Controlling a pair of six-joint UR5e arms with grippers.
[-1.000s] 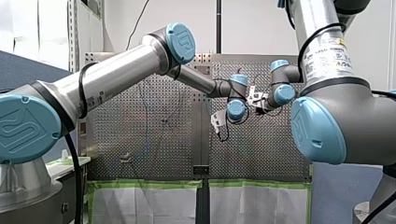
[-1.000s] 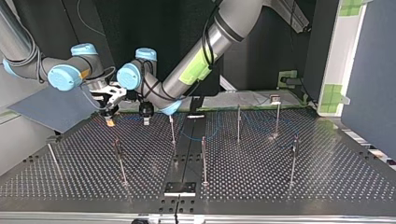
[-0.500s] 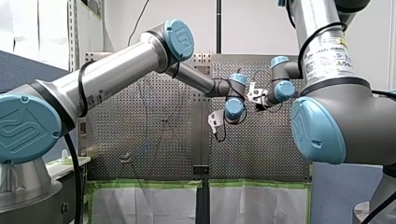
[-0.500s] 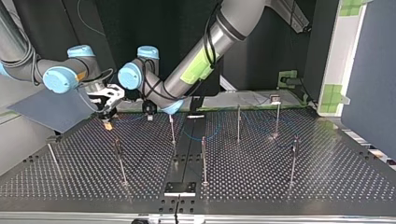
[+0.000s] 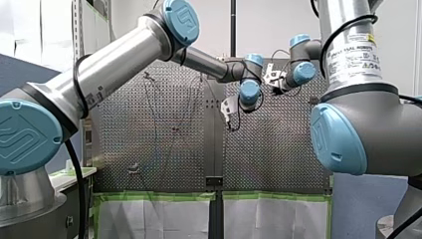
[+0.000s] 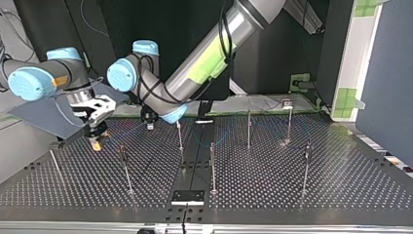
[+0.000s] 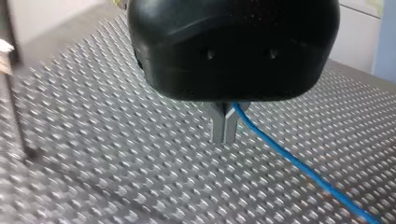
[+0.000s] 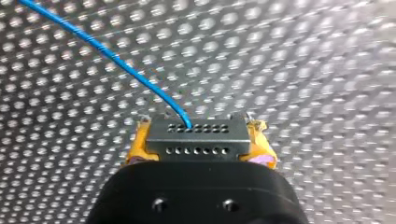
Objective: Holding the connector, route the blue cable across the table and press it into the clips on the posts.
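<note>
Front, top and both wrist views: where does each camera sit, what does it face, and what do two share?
Front view: behind and above the shoulders, facing over the perforated table; my left arm left, my right arm right.
Top view: across the table, facing the arms; my right hand at left, my left hand beside it.
Left wrist view: looks along my left hand, shut on the blue cable.
Right wrist view: looks along my right hand, holding the connector.
Shared: both wrist views show the blue cable.
</note>
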